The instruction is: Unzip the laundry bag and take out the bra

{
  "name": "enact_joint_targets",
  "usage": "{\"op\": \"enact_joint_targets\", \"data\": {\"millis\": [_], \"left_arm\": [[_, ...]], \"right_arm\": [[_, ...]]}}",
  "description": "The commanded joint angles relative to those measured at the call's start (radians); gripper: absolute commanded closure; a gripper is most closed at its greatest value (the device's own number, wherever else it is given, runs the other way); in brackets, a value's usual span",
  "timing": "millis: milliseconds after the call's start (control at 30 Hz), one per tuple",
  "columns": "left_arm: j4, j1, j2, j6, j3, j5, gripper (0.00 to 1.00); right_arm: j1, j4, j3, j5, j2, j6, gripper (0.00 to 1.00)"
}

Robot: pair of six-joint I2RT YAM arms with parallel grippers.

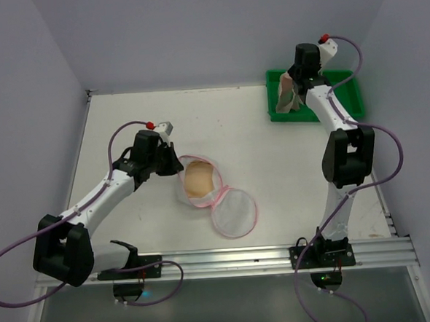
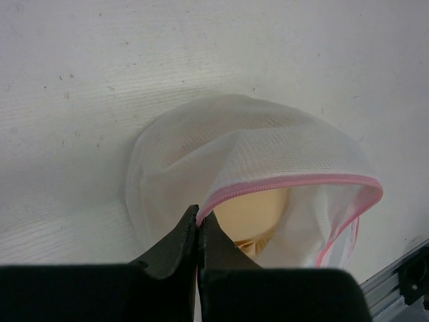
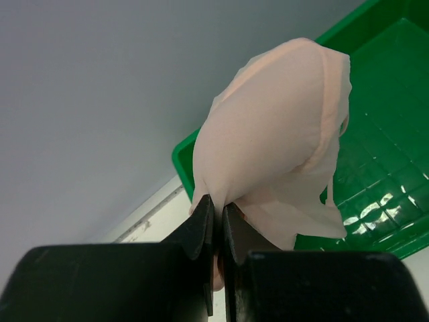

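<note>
Right gripper (image 3: 216, 201) pinched shut on the bra (image 3: 275, 134), hanging it above the green tray (image 3: 375, 168).

Left gripper (image 2: 199, 211) is closed on the bag (image 2: 268, 154) at its pink rim; the bag lies unzipped on the table (image 1: 125, 123), halves spread, something beige showing inside. Only a thin fold of the bra sits in the right grip, so it may slip out early. Released here, near the tray wall, it may drape over that wall. Any left pull would drag the bag.
</note>
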Motion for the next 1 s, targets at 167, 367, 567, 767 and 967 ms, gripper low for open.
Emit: {"op": "enact_joint_targets", "data": {"millis": [167,367,567,767,967], "left_arm": [[0.031,0.023,0.015,0.015,-0.005,0.040,1.00],[0.049,0.027,0.028,0.001,-0.012,0.063,1.00],[0.040,0.033,0.019,-0.002,-0.009,0.066,1.00],[0.044,0.033,0.013,-0.014,-0.008,0.086,1.00],[0.046,0.033,0.012,-0.018,-0.003,0.075,1.00]], "right_arm": [[-0.067,0.092,0.081,-0.133,0.141,0.064,1.00],[-0.084,0.069,0.124,-0.233,0.247,0.116,1.00],[-0.097,-0.087,0.177,-0.239,0.298,0.194,0.96],[-0.097,-0.103,0.130,-0.290,0.236,0.164,0.65],[-0.084,-0.084,0.038,-0.269,0.091,0.090,0.46]]}}
